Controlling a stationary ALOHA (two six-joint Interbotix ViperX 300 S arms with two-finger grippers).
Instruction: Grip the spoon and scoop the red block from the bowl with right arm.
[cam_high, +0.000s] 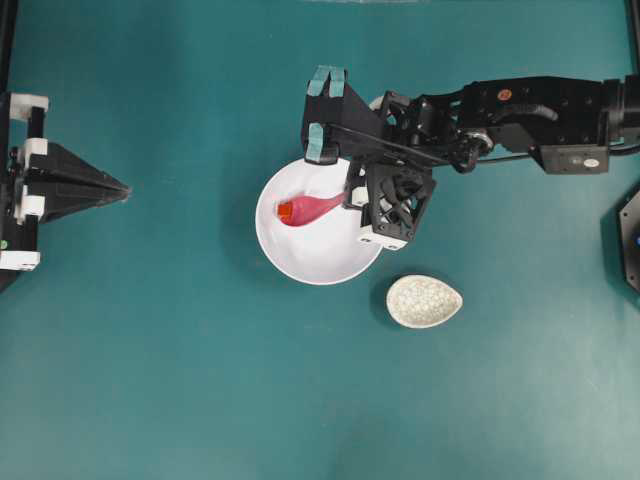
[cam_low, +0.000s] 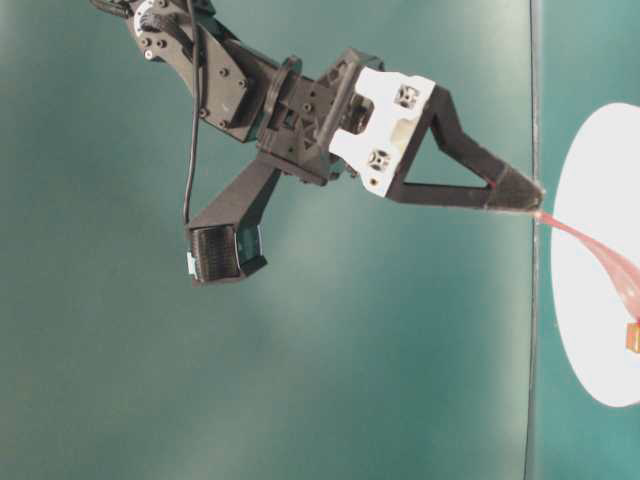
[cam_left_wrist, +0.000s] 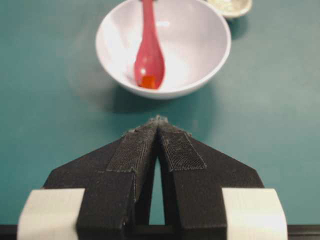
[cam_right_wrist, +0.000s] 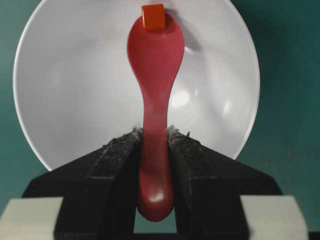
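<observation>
- At far left of the overhead view, the left gripper (cam_high: 118, 187) is resting over bare teal table (cam_high: 150, 380), its two fingers pressed together to a point and carrying nothing; its own wrist camera is showing the same closed tips (cam_left_wrist: 159, 125) aimed toward the bowl from a distance.
- At centre, the white bowl (cam_high: 320, 262) is sitting on the table with the pink spoon (cam_high: 312, 209) lying across its interior, scoop end toward the left wall.
- The red block (cam_high: 285, 212) is sitting at the spoon's tip, against the bowl's far slope as the right wrist view frames it (cam_right_wrist: 153, 16); whether it is riding on the spoon's lip or just touching it cannot be settled from these angles.
- To the right, the right gripper (cam_right_wrist: 154, 145) is clamping the spoon's handle between its padded fingers, jaws only slightly apart and filled by the handle, with the handle's end poking out behind the pads.
- The scooping step appears to be under way: the grip is made, and the block is at the lip.
- The next move likely calls for pushing the scoop under the cube against the bowl wall, then levelling the spoon before lifting.
- Just right of the bowl, a speckled beige dish (cam_high: 424, 301) is sitting empty.
</observation>
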